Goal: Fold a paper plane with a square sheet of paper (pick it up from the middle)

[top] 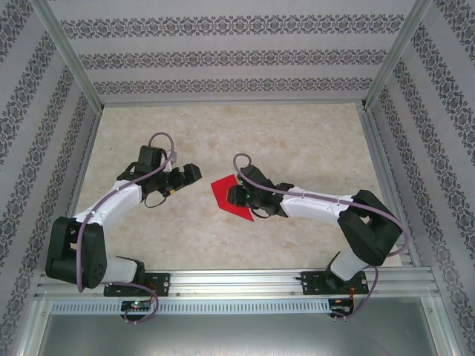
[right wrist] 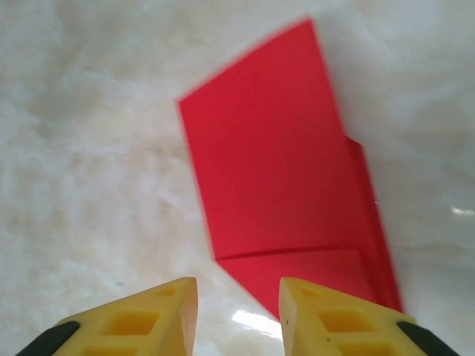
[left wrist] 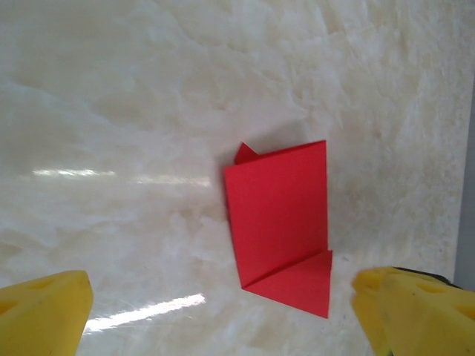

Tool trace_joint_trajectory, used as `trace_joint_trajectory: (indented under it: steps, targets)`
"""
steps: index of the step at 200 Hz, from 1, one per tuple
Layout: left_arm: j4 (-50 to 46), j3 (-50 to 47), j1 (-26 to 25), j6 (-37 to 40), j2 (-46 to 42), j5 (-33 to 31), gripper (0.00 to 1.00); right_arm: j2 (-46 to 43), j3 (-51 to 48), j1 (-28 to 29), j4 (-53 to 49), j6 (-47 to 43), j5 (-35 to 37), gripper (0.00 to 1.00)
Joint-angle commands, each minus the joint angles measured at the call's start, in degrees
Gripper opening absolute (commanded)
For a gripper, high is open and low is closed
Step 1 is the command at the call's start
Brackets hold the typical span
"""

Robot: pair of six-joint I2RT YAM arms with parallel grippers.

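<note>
The square sheet of paper (top: 226, 194) is bright red and lies flat on the marble-patterned table (top: 297, 141), folded into a narrower creased shape. In the left wrist view the paper (left wrist: 282, 222) has a triangular flap folded at its near end. My left gripper (top: 194, 175) hovers left of the paper, open wide, its yellow fingers (left wrist: 44, 315) at the frame's bottom corners. My right gripper (top: 236, 196) is over the paper's right edge. In its wrist view the right gripper (right wrist: 239, 311) stands open with a narrow gap and nothing in it, and the paper (right wrist: 274, 185) lies just ahead.
Patterned walls with metal posts (top: 70, 55) enclose the table on three sides. A metal rail (top: 237, 285) carrying both arm bases runs along the near edge. Bare tabletop stretches behind the paper toward the back wall.
</note>
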Motion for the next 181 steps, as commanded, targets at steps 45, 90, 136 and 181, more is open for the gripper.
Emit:
trace_joint_trajectory:
  steps: [45,90,136,181]
  targets:
    - [4.2,-1.7,-7.0,-6.4,1.4,-0.9,0.96,4.9,-3.1,-1.5,11.2,6.0,-1.3,0.24]
    - [9.7,-3.3,-11.3,-12.1,4.7,-0.8,0.92,7.3,-3.4,-3.2,12.3,5.8,-1.6,0.24]
    - [10.6,-2.3,-14.0,-14.4,8.0,-1.1,0.86,8.9,-4.5,-4.1,13.3,7.2,-2.0,0.24]
    - [13.1,-2.1,-16.0,-16.3,10.9,0.1,0.75,9.4,-7.3,-5.6,16.8,10.6,-4.1,0.25]
